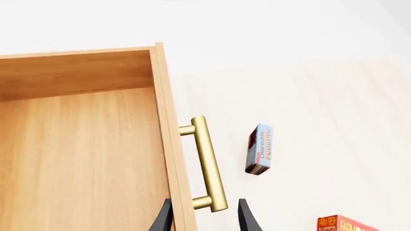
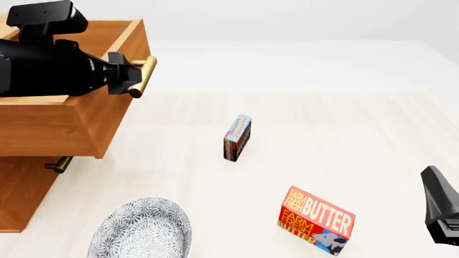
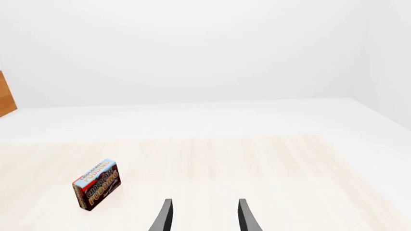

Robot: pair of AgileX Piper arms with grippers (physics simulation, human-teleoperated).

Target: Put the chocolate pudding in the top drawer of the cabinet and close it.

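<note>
the pudding point(image 3: 96, 185) lies ahead of the spread right fingers point(image 3: 165, 215); it is judged light and stiff, best pinched across its thin faces. the left fingers point(image 1: 161, 219) are spread around the handle point(image 1: 207, 163).

- Left arm point(image 2: 43, 64): black, entering from the desk's far left corner, reaching across toward the right.
- Left gripper point(image 1: 204, 219): 2 dark fingers spread apart, only the tips point(image 1: 162, 220) showing in the left wrist view; mostly hidden behind the wrist in the front view.
- Right arm point(image 2: 441, 207): just a black piece at the desk's near right edge in the front view.
- Right gripper point(image 3: 204, 216): 2 dark fingers point(image 3: 246, 216) parted, nothing between them, held above the desk.
</note>
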